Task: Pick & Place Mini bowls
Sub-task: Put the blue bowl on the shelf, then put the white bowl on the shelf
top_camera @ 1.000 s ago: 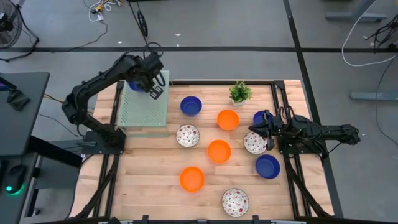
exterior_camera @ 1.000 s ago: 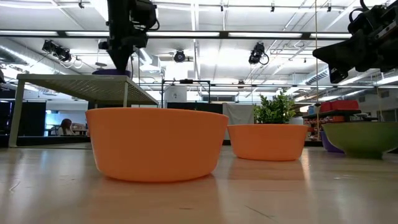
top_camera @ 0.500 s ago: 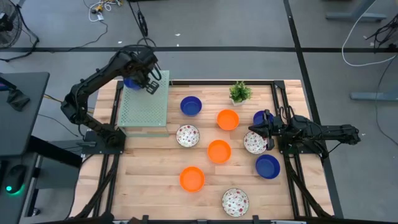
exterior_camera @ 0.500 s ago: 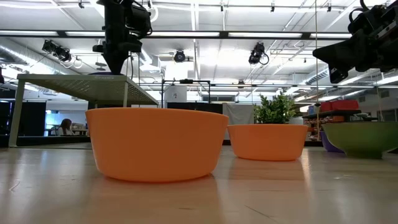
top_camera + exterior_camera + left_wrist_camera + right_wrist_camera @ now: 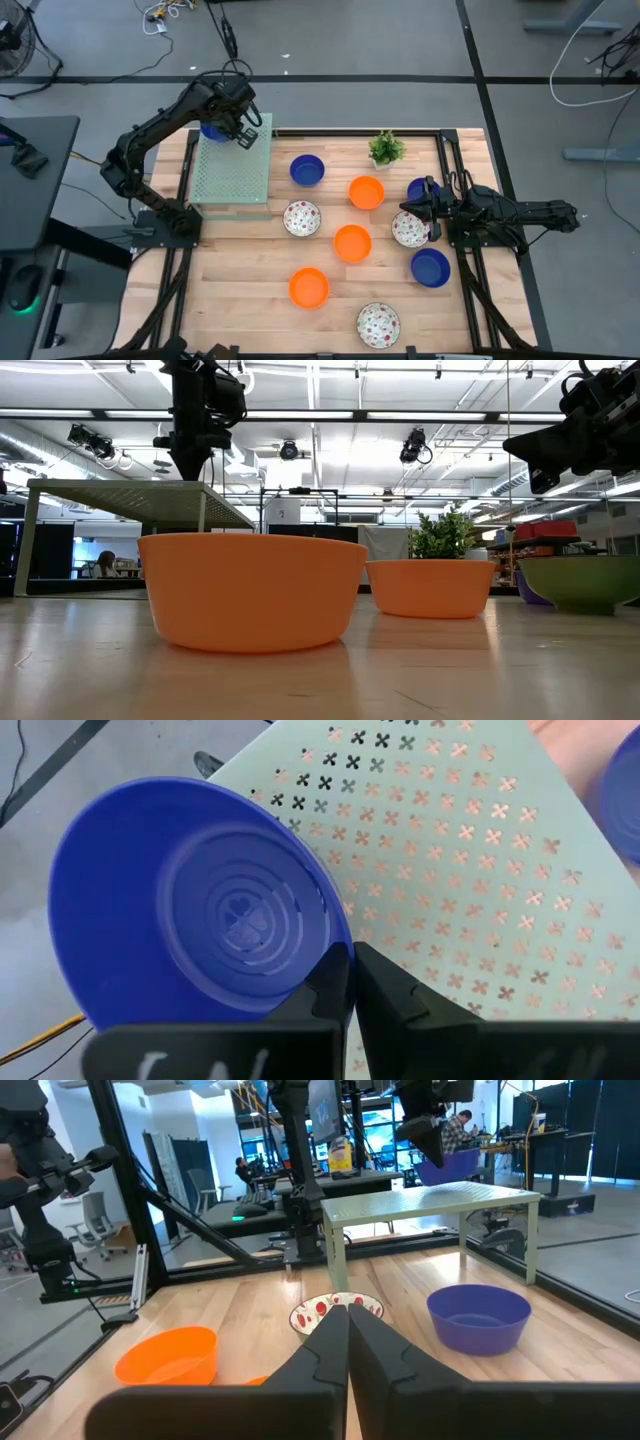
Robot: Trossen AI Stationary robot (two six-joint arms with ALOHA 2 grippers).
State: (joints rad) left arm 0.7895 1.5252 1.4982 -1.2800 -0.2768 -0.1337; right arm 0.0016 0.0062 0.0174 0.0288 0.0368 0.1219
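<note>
Two dark jointed arms, black segmented links, matte black end effector fingers [image 5: 345,1000], thin black cabling

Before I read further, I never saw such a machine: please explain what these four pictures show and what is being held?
It is a robot with two dark arms at a wooden table. One camera looks down from above, one sits at table height, and one rides on each wrist. The left gripper is shut on the rim of a blue bowl, tilted over a pale green perforated rack. The right gripper waits, shut, at the table's right side. Orange, blue and speckled bowls and a small plant lie on the table.
</note>
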